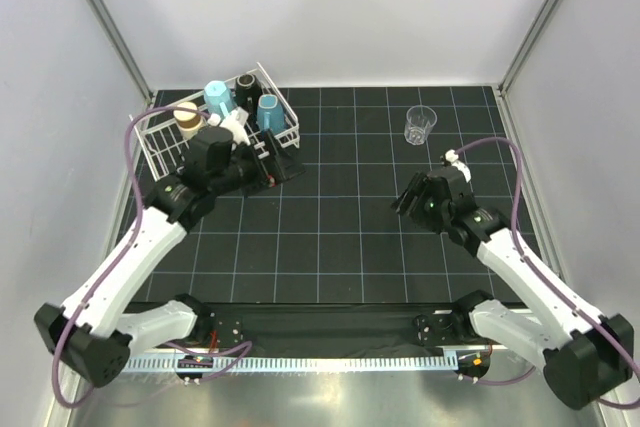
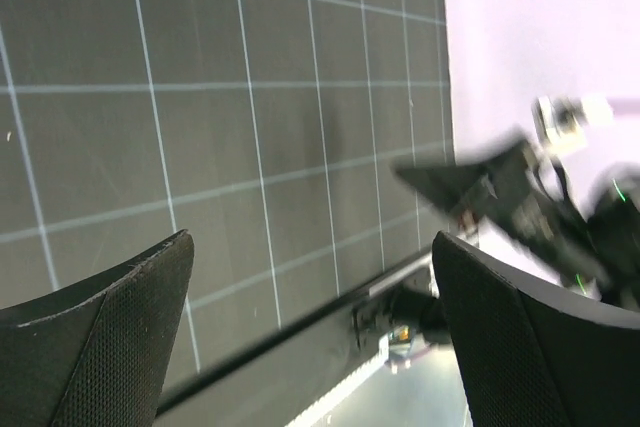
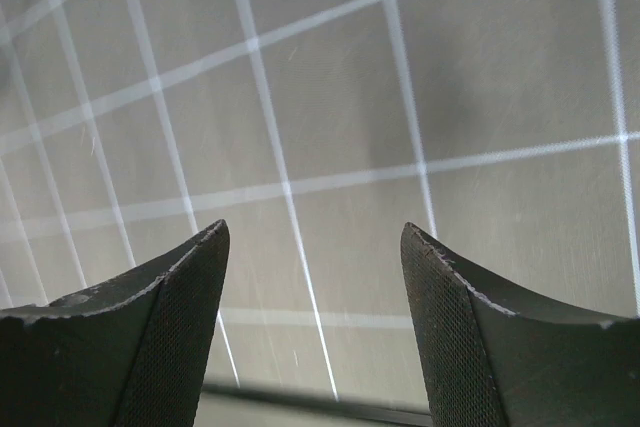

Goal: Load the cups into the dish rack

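Though mostly sitting in rack (image 1: 150, 142) at far left (tumbler (image 1: 217, 95), black mug (image 1: 245, 82), blue mug (image 1: 267, 112), brown cup (image 1: 186, 117)), one clear glass (image 1: 420, 125) alone on mat (image 1: 330, 237), far right. Left gripper (image 2: 312, 239) just beside rack's near corner, fingers wide, empty. Right gripper (image 3: 314, 228) near glass, apart from it, fingers parted, empty.

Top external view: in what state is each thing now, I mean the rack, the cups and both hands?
dish rack: partly loaded, several cups inside.
light blue tumbler: in the rack.
black mug: in the rack.
clear glass: upright and empty, on the mat, outside the rack.
left hand: open, empty, close to the rack.
right hand: open, empty, above the mat.
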`<state>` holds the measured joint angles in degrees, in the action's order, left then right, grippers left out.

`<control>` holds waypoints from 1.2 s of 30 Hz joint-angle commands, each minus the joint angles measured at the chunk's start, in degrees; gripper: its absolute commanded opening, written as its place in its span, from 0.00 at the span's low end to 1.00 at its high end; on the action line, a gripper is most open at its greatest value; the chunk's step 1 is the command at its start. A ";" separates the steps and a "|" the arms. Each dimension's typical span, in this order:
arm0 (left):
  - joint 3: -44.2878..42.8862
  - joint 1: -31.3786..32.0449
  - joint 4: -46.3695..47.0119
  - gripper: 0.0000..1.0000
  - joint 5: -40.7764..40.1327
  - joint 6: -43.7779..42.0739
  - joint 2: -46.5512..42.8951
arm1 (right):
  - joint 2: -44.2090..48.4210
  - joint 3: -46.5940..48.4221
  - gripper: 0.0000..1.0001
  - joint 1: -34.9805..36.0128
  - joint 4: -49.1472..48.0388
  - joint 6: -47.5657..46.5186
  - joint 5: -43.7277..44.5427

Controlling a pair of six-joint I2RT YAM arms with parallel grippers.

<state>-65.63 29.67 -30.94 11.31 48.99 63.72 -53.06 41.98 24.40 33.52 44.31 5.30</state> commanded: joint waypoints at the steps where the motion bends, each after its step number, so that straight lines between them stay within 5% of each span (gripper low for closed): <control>1: 0.94 0.12 -7.37 0.98 3.45 -3.98 -5.53 | -5.71 -0.06 0.71 -2.86 -10.30 6.04 6.73; 13: -1.35 0.12 -24.34 1.00 -6.11 -13.40 -22.94 | -35.08 28.12 0.70 -17.98 -18.05 5.52 9.12; 25: -2.75 0.12 -26.55 1.00 -13.07 -13.13 -27.07 | -56.53 54.41 0.69 -20.62 -4.35 5.88 15.96; 36: -3.02 0.12 -23.20 1.00 -11.66 -12.43 -21.28 | -63.48 57.17 0.58 -21.33 -0.73 2.44 16.59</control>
<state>-66.63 29.67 -56.90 -0.40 37.01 40.75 -116.57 98.15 3.40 32.47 48.21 20.14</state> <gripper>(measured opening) 0.995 0.584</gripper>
